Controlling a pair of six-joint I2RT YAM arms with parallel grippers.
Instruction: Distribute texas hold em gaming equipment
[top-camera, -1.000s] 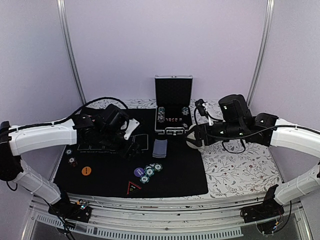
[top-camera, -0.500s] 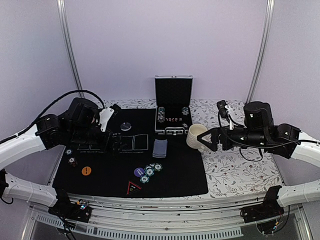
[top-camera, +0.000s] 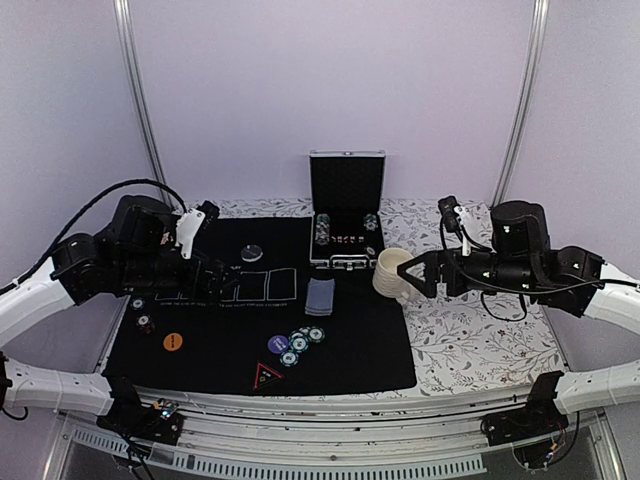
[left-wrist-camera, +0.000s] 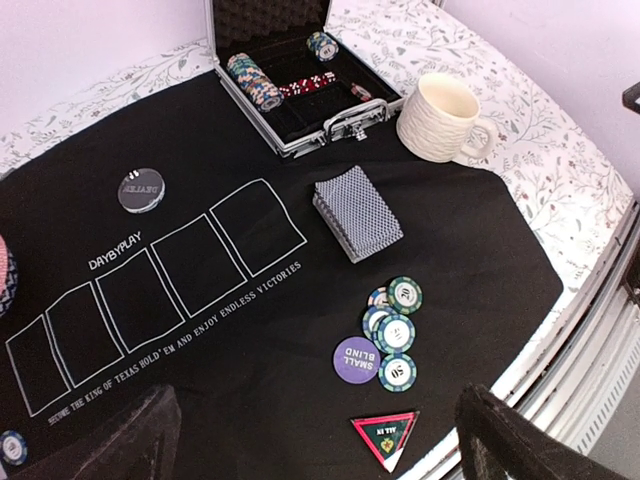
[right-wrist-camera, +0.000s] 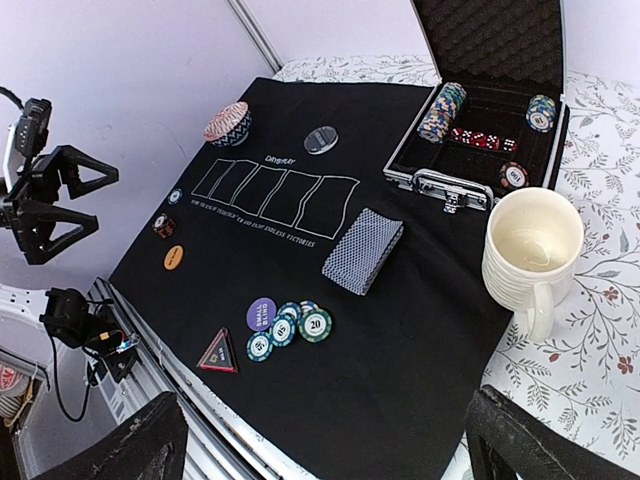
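Hovering over the table, the 2 claws stand spread wide, holding nothing: left gripper (right-wrist-camera: 105, 200) above the black mat's (left-wrist-camera: 200, 380) left side, right gripper (top-camera: 417, 278) near the mug (left-wrist-camera: 440, 115). The card deck (left-wrist-camera: 358, 212) lies mid-mat, with the chips (left-wrist-camera: 393, 330) and the purple button (left-wrist-camera: 356, 360) closer to the front edge.

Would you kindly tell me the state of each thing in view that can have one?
Case: open, lid upright.
Mug: upright, empty.
Card deck: stacked, face down.
Loose poker chips: lying flat, clustered.
Left gripper: jaws open, holding nothing.
Right gripper: jaws open, holding nothing.
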